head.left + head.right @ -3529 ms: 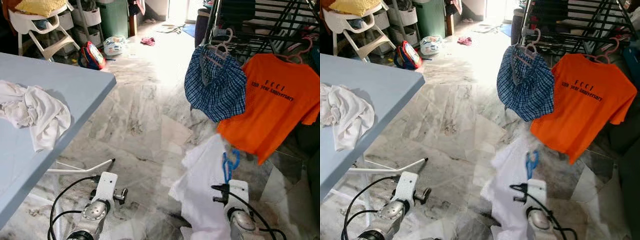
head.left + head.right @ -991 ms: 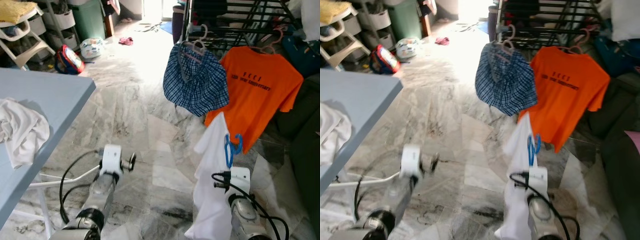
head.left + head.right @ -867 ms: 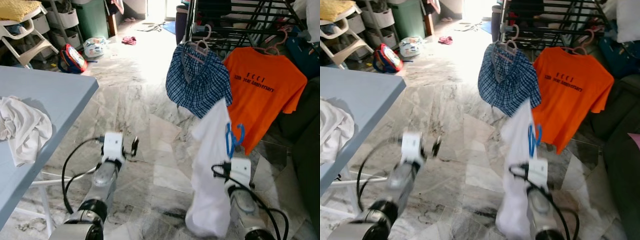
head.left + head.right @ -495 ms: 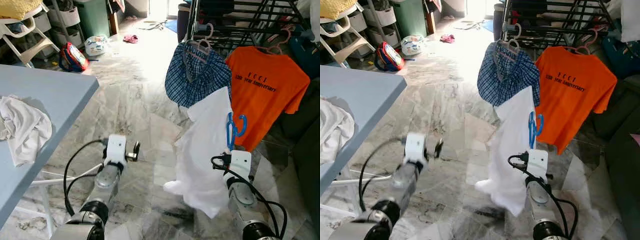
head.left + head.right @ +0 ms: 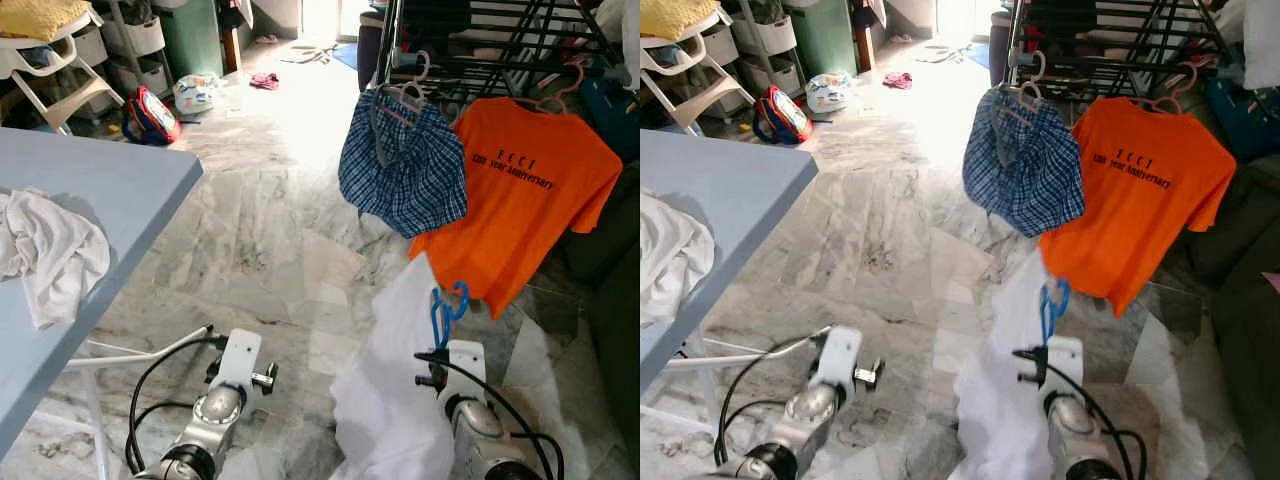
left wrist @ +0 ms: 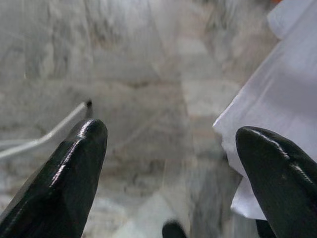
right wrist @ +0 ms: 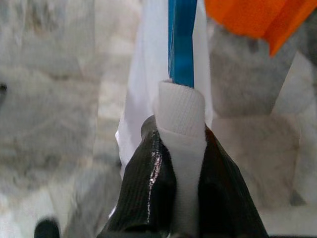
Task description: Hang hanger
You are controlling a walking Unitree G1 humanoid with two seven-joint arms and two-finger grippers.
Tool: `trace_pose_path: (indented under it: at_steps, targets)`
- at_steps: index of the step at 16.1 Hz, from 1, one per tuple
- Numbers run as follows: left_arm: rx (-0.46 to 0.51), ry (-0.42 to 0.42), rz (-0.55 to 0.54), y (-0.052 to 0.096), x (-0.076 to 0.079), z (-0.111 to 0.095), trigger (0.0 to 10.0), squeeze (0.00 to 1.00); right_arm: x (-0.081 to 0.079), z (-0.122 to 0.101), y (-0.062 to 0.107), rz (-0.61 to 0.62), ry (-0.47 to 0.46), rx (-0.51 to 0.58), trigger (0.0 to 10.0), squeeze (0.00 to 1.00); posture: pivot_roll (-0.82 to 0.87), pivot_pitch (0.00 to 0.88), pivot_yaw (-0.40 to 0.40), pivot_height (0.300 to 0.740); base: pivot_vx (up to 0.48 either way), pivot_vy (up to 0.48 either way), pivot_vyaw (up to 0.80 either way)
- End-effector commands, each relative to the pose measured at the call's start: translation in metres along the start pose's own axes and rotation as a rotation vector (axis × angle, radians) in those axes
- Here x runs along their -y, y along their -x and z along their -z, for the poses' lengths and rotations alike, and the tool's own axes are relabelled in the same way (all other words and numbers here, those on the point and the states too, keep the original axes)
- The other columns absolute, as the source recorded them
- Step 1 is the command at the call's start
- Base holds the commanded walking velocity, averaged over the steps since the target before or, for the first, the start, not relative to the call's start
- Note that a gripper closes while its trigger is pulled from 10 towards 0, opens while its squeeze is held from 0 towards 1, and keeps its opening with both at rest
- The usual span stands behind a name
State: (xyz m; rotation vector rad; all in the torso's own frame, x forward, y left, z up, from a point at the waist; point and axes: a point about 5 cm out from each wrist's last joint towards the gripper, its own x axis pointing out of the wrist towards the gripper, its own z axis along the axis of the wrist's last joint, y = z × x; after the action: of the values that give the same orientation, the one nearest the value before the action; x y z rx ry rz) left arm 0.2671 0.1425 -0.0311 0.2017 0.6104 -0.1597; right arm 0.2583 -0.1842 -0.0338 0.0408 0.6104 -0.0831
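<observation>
Draping over most of the blue hanger (image 5: 447,305), the white shirt (image 5: 385,400) leaves just the hook showing, and its hem runs off the frame's lower edge. The hanger stands upright, hook up, low over the marble floor (image 5: 260,230) in front of the orange T-shirt (image 5: 520,195) on the drying rack (image 5: 480,40). The right gripper (image 7: 179,148) has its jaws pinching the shirt's white collar band at the hanger's neck. The left gripper (image 6: 168,168) hovers over the floor, jaws spread.
</observation>
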Motion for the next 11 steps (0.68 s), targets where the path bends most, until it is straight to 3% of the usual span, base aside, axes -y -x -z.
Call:
trace_pose_path:
  at_steps: [1,6,11]
  targets:
    - [-0.033,-0.029,-0.018,0.001,-0.006,0.006,10.0,0.00,0.000,0.001,0.000,-0.007,0.034,-0.022,10.0,0.00,0.02,0.044,-0.041,0.740,0.000,0.000,0.00]
    - [-0.118,-0.032,-0.050,0.008,-0.017,0.026,10.0,0.00,-0.001,0.029,0.008,-0.028,0.080,-0.126,10.0,0.00,0.03,0.032,-0.041,0.740,0.000,0.000,0.00]
    - [-0.148,-0.055,-0.029,0.011,-0.013,0.036,10.0,0.00,0.003,0.045,0.014,0.018,0.042,-0.176,10.0,0.00,0.03,0.035,-0.029,0.740,0.000,0.000,0.00]
